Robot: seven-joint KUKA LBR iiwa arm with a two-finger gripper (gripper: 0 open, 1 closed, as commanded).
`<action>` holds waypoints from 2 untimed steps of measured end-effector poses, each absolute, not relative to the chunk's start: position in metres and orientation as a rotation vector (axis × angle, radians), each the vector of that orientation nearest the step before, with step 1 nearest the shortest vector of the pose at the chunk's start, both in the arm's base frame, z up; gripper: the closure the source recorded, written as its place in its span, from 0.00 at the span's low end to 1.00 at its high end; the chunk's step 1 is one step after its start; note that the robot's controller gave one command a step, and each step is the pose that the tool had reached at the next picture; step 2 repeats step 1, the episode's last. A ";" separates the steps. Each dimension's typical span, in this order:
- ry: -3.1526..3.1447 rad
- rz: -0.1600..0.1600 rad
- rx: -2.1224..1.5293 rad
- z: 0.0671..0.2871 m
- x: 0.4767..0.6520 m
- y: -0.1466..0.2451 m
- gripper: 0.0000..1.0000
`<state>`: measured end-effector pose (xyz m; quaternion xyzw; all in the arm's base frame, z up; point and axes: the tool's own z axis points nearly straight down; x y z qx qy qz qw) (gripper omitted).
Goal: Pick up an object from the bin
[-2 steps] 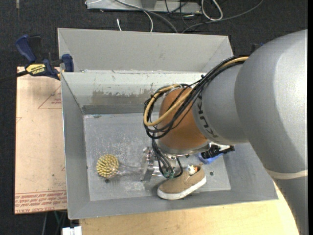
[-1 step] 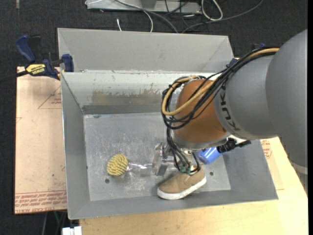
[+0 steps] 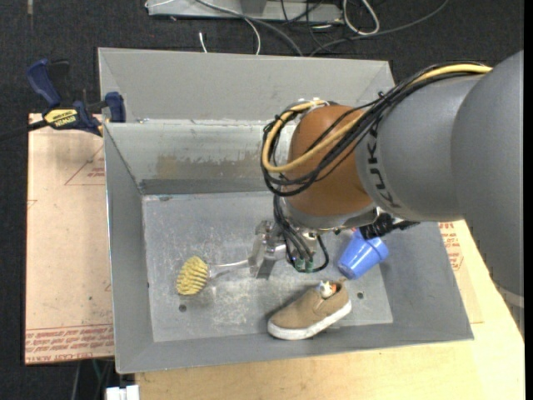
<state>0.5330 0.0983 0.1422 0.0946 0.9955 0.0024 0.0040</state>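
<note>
My hand (image 3: 266, 257) low at middle of bin (image 3: 125, 223), beside handle end of yellow brush (image 3: 193, 276); wide or narrow, cannot tell. Tan shoe (image 3: 310, 313) near front edge. Step, I judge: approach. Next: straddle handle, close, lift.

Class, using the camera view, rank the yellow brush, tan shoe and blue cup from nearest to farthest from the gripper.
1. Yellow brush, to the left; its handle end lies beside the gripper.
2 and 3. Tan shoe, at the front, and blue cup, to the right: too close to call.
</note>
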 end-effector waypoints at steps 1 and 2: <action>3.128 0.001 0.300 0.205 0.519 0.106 1.00; 3.128 0.001 0.300 0.205 0.519 0.106 1.00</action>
